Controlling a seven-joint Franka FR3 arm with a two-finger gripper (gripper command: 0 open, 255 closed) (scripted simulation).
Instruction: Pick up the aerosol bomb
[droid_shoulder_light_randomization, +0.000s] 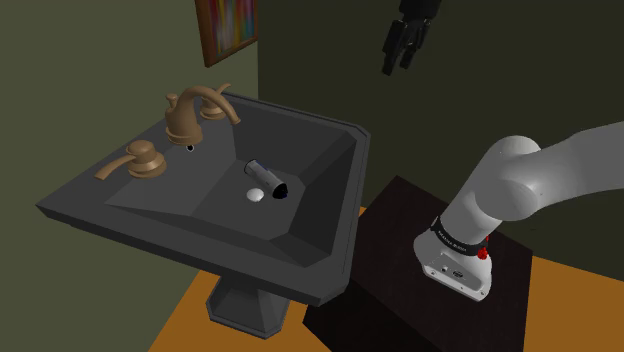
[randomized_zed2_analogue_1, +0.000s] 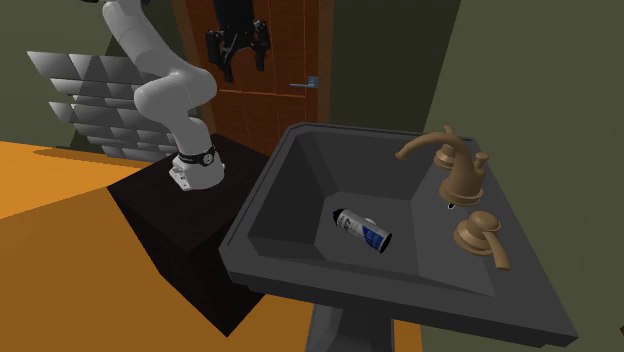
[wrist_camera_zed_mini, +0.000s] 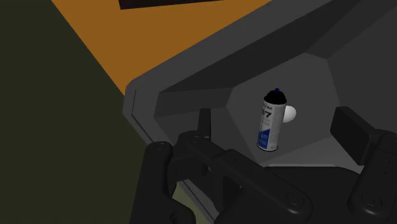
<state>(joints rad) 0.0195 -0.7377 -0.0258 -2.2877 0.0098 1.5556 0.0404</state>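
The can (droid_shoulder_light_randomization: 266, 176) lies on its side in the middle of the sink (droid_shoulder_light_randomization: 345, 220) basin, its dark cap just beside the white drain (droid_shoulder_light_randomization: 255, 195). The gripper (droid_shoulder_light_randomization: 398, 62) hangs high above, jaws wide apart.

White arm (droid_shoulder_light_randomization: 520, 180), dark joints (droid_shoulder_light_randomization: 458, 236), red button (droid_shoulder_light_randomization: 482, 254), all-black pincer (droid_shoulder_light_randomization: 398, 62)

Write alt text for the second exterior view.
A spray can lies on its side in the basin of a dark pedestal sink with a bronze-coloured faucet. The black gripper hangs open high up, well clear of the sink.
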